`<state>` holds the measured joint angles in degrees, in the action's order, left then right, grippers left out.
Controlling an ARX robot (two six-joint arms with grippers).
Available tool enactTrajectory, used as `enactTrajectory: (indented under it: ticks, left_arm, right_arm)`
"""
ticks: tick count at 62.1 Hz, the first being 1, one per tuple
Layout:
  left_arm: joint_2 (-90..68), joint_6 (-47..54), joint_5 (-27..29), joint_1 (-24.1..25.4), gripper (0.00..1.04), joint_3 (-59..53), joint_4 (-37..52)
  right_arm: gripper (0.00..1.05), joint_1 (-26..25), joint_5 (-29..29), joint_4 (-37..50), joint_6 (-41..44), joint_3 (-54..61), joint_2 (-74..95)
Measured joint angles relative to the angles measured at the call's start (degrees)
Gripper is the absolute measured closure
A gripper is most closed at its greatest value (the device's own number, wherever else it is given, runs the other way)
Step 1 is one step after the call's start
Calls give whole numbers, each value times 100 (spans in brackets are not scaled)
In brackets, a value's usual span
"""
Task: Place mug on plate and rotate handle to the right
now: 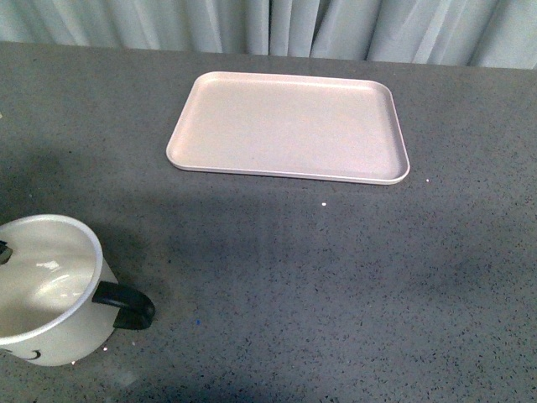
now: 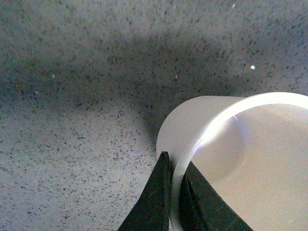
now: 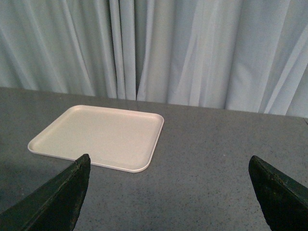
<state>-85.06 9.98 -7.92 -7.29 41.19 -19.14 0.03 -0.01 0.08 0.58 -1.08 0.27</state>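
Left wrist view, left tool (image 2: 175, 162) straddling mug (image 2: 192, 120) rim, clamped

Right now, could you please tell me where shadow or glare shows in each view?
Front view: shadow on the table around the mug, glare inside it. Left wrist view: a shadow band, the rim glinting at the left gripper. Right wrist view: evenly lit, plate clear, right gripper dark.

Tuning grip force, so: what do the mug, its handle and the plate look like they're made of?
The mug: likely enamelled metal or ceramic; glossy white, thin grey rim with glare. The handle: glossy black, maybe plastic or glaze. The plate: matte pale pink, probably plastic; no reflections.
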Motion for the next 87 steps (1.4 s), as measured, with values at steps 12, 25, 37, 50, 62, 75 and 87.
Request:
enactTrajectory:
  ticks: [12,25,37,50,62,75,87]
  left_arm:
    - [-330,-404,-92,-251,103,1276,-431]
    - [-1563,-966,-46,-752,103,3237,-717]
    - [-2955,-1137,-120,-1366,103,5206,-1141]
    - [-4105,-1073,-129,-1744,103,6542,-1659]
    - [-4754,-914,-52,-1808,103,7206,-2006]
    - [-5198,-807,17,-1838,103,7687,-2146]
    - [-5416,-599,72,-1893,103,7906,-2249]
  right_arm:
    - [9,0,0,0,0,0,0]
    - [9,0,0,0,0,0,0]
    - [9,0,2,0,0,0,0]
    - [9,0,2,0,0,0,0]
    - [9,0,2,0,0,0,0]
    - [9,0,2,0,0,0,0]
    - [9,0,0,0,0,0,0]
